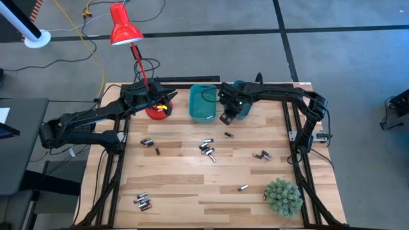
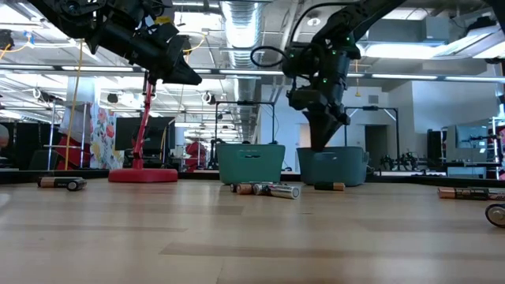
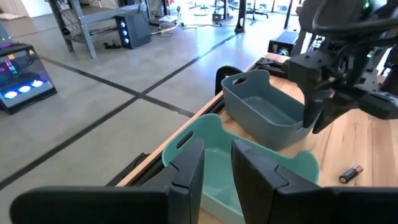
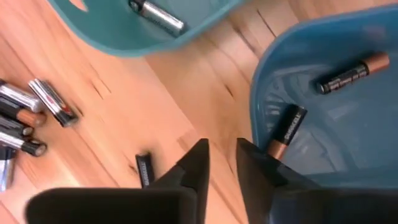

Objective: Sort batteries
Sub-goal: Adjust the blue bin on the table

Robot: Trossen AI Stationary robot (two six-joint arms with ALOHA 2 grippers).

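- Right tool (image 4: 221, 155) hangs over the near rim of the darker blue bin (image 4: 348, 124), fingers nearly pressed together with nothing pinched between them.
- Two copper-ended batteries (image 4: 351, 73) lie in that bin, and a silvery one (image 4: 158, 15) sits in the teal bin (image 1: 203, 102) right beside it.
- Left tool (image 3: 217, 168) hovers to the left of the teal bin, by the red lamp (image 1: 137, 48), fingers a little apart and empty.
- More batteries (image 1: 207, 150) are scattered in small clusters over the wooden worktop (image 1: 192, 185), well apart from the bins.
- A little green plant (image 1: 283, 196) sits at the front right corner.
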